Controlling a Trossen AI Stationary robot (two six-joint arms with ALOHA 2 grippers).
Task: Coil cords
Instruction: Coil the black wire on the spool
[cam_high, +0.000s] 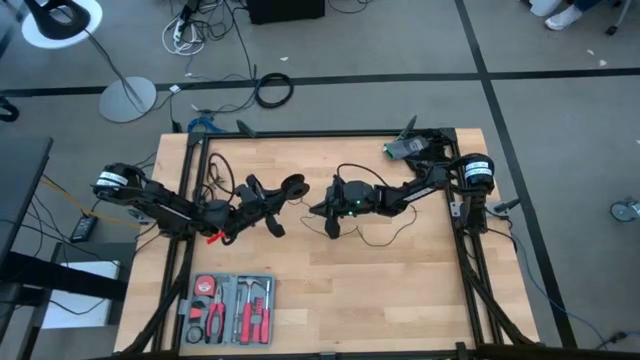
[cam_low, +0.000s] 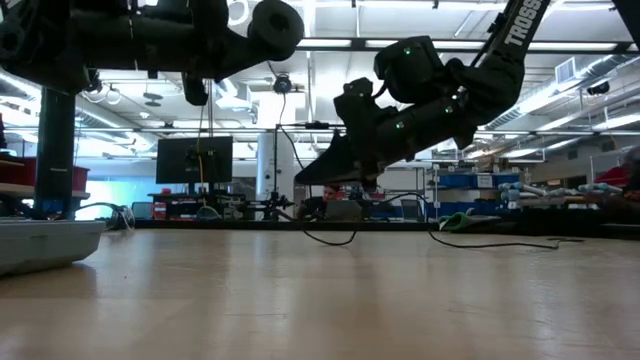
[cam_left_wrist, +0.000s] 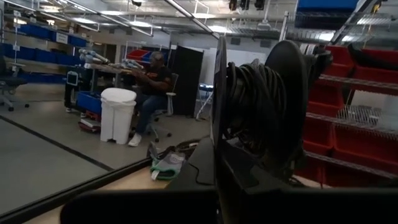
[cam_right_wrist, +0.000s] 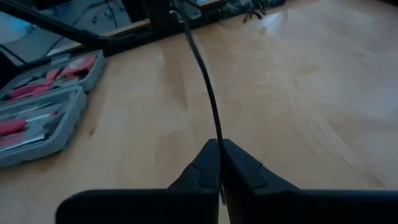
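- Right gripper (cam_right_wrist: 219, 149): fingers pressed together, pinching the thin black cord (cam_right_wrist: 205, 81) between the tips. In the right wrist view the cord runs taut from the fingertips away across the wooden table (cam_right_wrist: 298, 93) toward the far frame edge.
- In the high view the right gripper (cam_high: 322, 210) sits near the table's middle, arm reaching in from the right side. Loose loops of the cord (cam_high: 385, 238) trail on the wood beside and behind it.
- Low view: right gripper (cam_low: 312, 175) hangs above the tabletop, not touching it; the cord (cam_low: 330, 238) drops from the tip and lies along the surface toward the right.
- Left gripper (cam_high: 290, 187): clenched, fingers closed on a round black spool (cam_left_wrist: 273, 99) with dark cord wound around it, seen close up in the left wrist view. The spool is held off the table; in the low view it shows high up as a round dark disc (cam_low: 276, 28).
- The two grippers face each other near the table's centre, close but apart.
- Grey tool case (cam_high: 228, 309) with red-handled tools lies open at the table's near edge, left of centre, well apart from both grippers.
- A green-and-grey object (cam_high: 405, 148) rests at the far right corner of the table.
- A seated person (cam_left_wrist: 149, 84) shows in the room beyond, beside a white bin (cam_left_wrist: 117, 112).
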